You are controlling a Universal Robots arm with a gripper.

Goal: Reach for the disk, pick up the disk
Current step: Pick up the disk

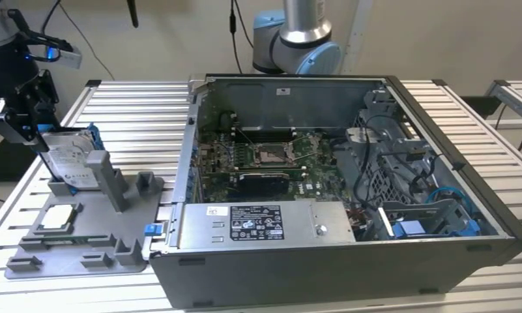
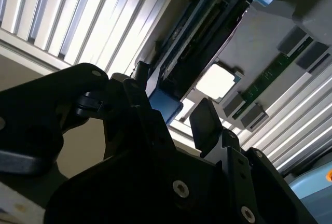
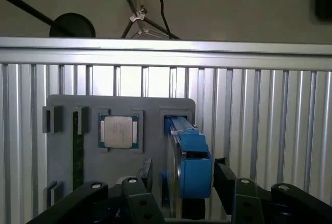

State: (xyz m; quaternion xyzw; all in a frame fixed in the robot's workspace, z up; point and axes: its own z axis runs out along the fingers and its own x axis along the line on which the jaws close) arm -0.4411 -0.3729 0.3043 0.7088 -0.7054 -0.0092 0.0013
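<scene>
First wrist view: the gripper, jaws apart (off-centre, seemingly), straddles the disk, on edge in a corner slot of the gray holder; uneven closing could jam it askew.

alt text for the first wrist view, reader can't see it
An open gripper straddles the blue-framed disk, which stands on edge in a grey holder tray, one finger on each side. A square processor chip sits in the tray beside it, all on a slatted metal table.
</scene>
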